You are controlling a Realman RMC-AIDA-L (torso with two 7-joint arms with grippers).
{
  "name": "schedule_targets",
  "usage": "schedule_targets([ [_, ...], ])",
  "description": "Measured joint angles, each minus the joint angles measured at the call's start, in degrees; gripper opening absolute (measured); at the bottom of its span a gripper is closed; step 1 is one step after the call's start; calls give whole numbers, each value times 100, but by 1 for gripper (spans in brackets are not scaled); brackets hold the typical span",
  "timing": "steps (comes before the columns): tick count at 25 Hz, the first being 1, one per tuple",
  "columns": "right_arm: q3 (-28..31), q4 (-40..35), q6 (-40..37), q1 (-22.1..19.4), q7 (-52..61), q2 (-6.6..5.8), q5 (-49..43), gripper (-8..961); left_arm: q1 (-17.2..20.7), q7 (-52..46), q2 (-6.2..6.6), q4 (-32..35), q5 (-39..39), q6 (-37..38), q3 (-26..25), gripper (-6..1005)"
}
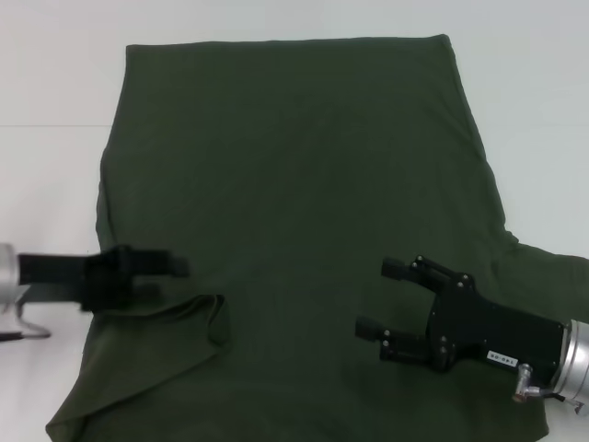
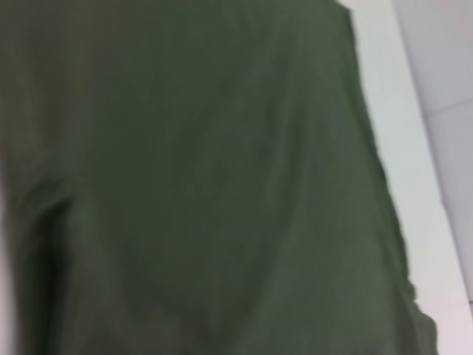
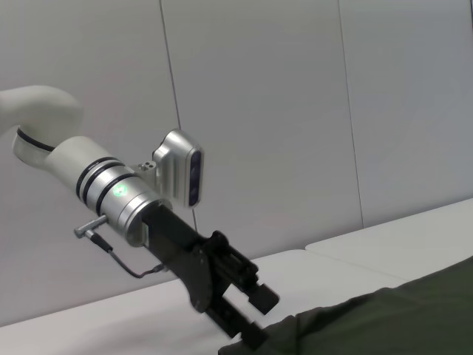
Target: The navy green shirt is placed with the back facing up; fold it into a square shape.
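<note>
The navy green shirt (image 1: 294, 166) lies spread on the white table (image 1: 55, 92), plain side up, with no lettering showing. Its near left part is rucked into a raised fold (image 1: 210, 318). My left gripper (image 1: 170, 279) reaches in from the left over the shirt's left edge, just above that fold, with its jaws apart. The right wrist view shows the left gripper (image 3: 259, 318) with its lower finger at the shirt's edge (image 3: 384, 325). My right gripper (image 1: 374, 297) hovers open and empty over the shirt's near right part. The shirt fills most of the left wrist view (image 2: 207, 185).
White table surface shows to the left, right and far side of the shirt (image 1: 534, 110). A grey panelled wall (image 3: 259, 111) stands behind the table. A thin cable (image 1: 23, 333) hangs by the left arm.
</note>
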Motion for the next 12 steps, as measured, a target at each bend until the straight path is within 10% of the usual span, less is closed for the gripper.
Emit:
schedule_targets([
  [12, 0, 0, -19, -37, 51, -9, 70, 944, 606, -492, 262, -395, -64, 75, -793, 829],
])
